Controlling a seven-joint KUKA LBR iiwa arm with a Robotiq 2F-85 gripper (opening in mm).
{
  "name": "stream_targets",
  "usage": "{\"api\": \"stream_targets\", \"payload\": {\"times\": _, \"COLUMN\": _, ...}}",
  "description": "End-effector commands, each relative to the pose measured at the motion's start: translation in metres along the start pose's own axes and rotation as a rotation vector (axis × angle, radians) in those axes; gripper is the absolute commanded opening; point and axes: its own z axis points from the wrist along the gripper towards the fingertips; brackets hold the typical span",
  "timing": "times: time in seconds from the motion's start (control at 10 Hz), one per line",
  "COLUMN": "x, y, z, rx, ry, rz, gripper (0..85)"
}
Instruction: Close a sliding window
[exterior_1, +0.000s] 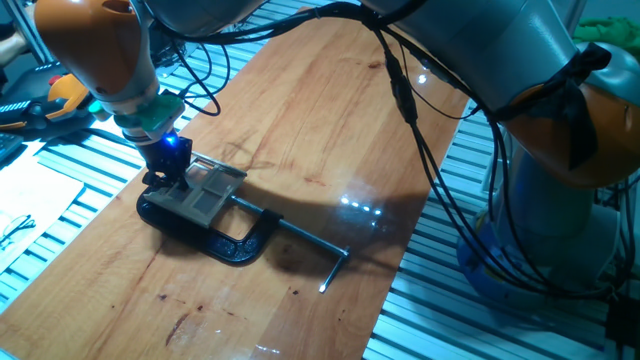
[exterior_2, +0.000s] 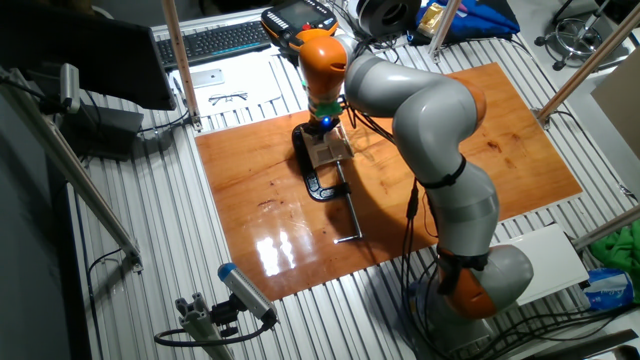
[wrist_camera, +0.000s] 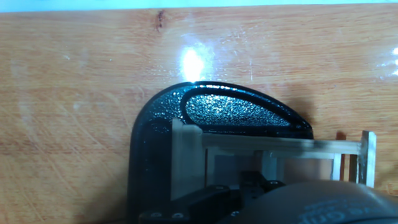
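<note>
Table (exterior_1: 330, 120): bare wood stretches right of the C-clamp (exterior_1: 225, 245).
Sliding window (exterior_1: 205, 190): clamped.
Gripper (exterior_1: 168, 178): on window, finger spread unclear.

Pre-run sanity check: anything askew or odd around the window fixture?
Nothing damaged or spilled. The sliding window sits held in the black C-clamp, which lies flat on the wooden board. The gripper is at the window's end; its fingers are not clearly visible.

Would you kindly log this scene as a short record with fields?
Surface: glossy brown wooden board on a slatted metal table
Task item: small pale wooden sliding window, held in the clamp
Fixture: black metal C-clamp with steel screw rod, lying on the board
Tool: at the window's left end; jaw state unclear
</note>
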Motion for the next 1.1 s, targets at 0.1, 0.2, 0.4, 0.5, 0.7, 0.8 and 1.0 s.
{"api": "stream_targets", "payload": {"times": 0.1, "x": 0.0000, "y": -0.0015, "z": 0.0004, "rx": 0.001, "ry": -0.001, "rz": -0.002, "gripper": 0.0}}
{"api": "stream_targets", "payload": {"times": 0.2, "x": 0.0000, "y": -0.0022, "z": 0.0007, "rx": 0.001, "ry": -0.001, "rz": -0.003, "gripper": 0.0}}
{"api": "stream_targets", "payload": {"times": 0.4, "x": -0.0006, "y": -0.0043, "z": -0.0003, "rx": 0.001, "ry": -0.001, "rz": -0.005, "gripper": 0.0}}
{"api": "stream_targets", "payload": {"times": 0.5, "x": -0.0009, "y": -0.0058, "z": -0.0006, "rx": 0.002, "ry": -0.001, "rz": -0.005, "gripper": 0.0}}
{"api": "stream_targets", "payload": {"times": 0.7, "x": -0.0006, "y": -0.0076, "z": 0.0000, "rx": 0.005, "ry": -0.003, "rz": -0.003, "gripper": 0.0}}
{"api": "stream_targets", "payload": {"times": 0.8, "x": -0.0006, "y": -0.0077, "z": 0.0002, "rx": 0.007, "ry": -0.003, "rz": -0.002, "gripper": 0.0}}
{"api": "stream_targets", "payload": {"times": 1.0, "x": -0.0006, "y": -0.0078, "z": -0.0001, "rx": 0.011, "ry": -0.003, "rz": 0.002, "gripper": 0.0}}
